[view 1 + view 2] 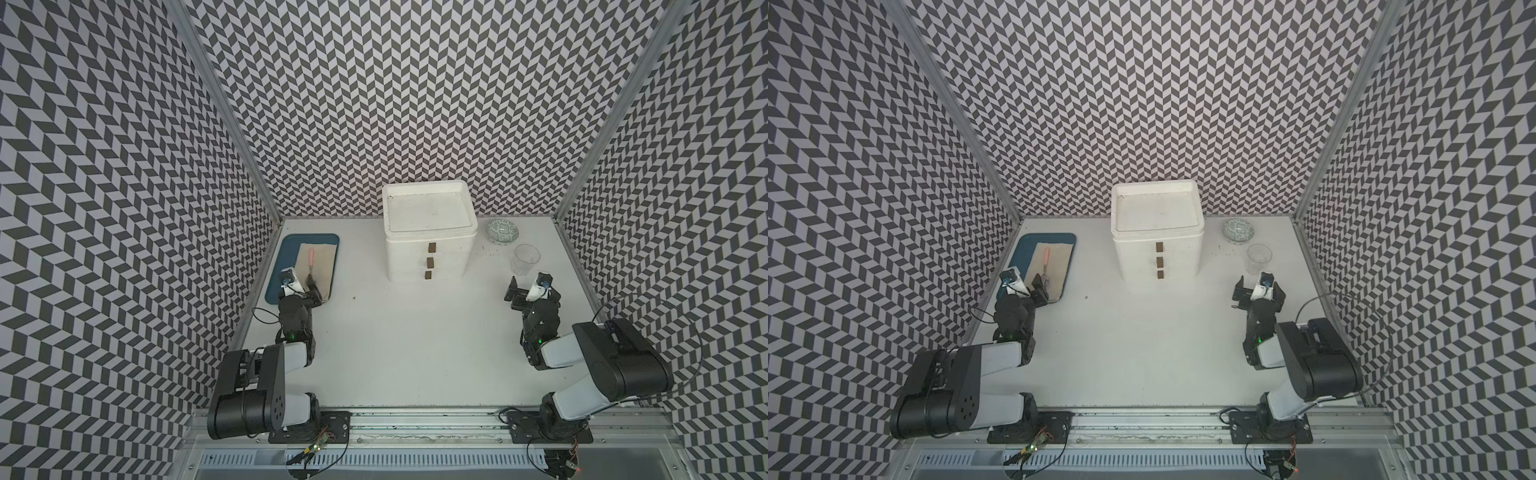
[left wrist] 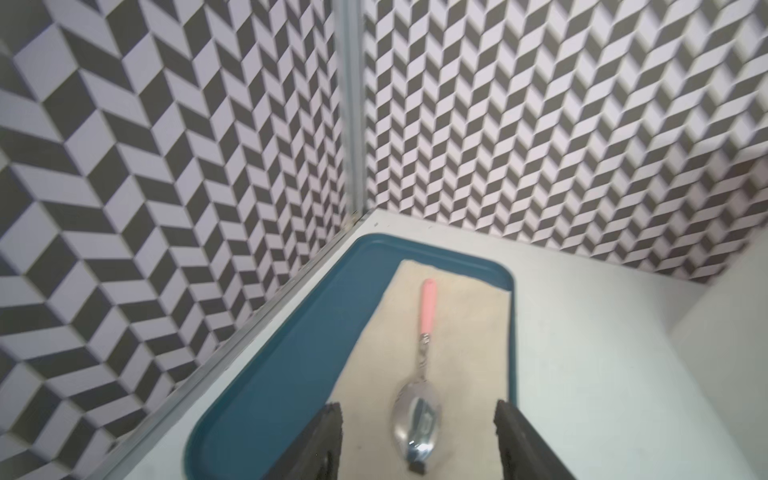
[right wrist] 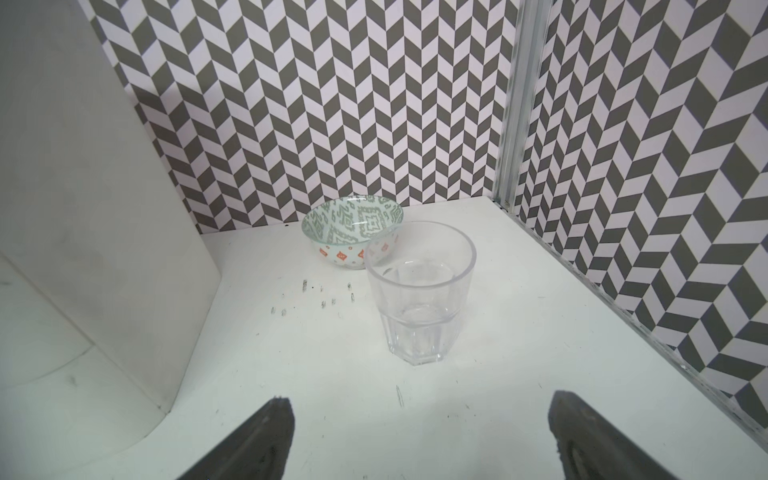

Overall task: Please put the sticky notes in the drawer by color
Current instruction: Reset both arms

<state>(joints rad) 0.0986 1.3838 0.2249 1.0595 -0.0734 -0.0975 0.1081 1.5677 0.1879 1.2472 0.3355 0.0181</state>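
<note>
"Looking for the notes, I find none in any view," says Ana. "Zero blue, zero green, zero pink. Where are they?"

"I cannot tell," says Ben. "The drawer point(image 1: 430, 253) stands well ahead of both grippers, about midway between them. Its three fronts are in line, so all is shut. Perhaps the notes are inside, perhaps not."

"Then what can go wrong?"

"The left gripper point(image 2: 417, 405) hangs over the tray point(image 2: 270, 374) with its jaws apart, holding nothing. The round end of the spoon point(image 2: 424, 357) lies well below them on the cloth point(image 2: 465, 332). If they go down to it and close, I think they take the spoon, which is not for this task."

"And the right gripper point(image 3: 422, 397)?"

"Its jaws are wide apart and empty. The glass point(image 3: 419, 291) stands just ahead of them, and the bowl point(image 3: 353, 228) is just beyond the glass. A move straight forward could tip the glass, or push it against the bowl. Also the drawer looks light to me, so a pull on one of the handles point(image 1: 432, 247) without support may drag the whole box."

"So the count?"

"One drawer box with three drawers and three handles, one tray, one cloth, one spoon, one glass, one bowl, two grippers, no notes in view."
</note>
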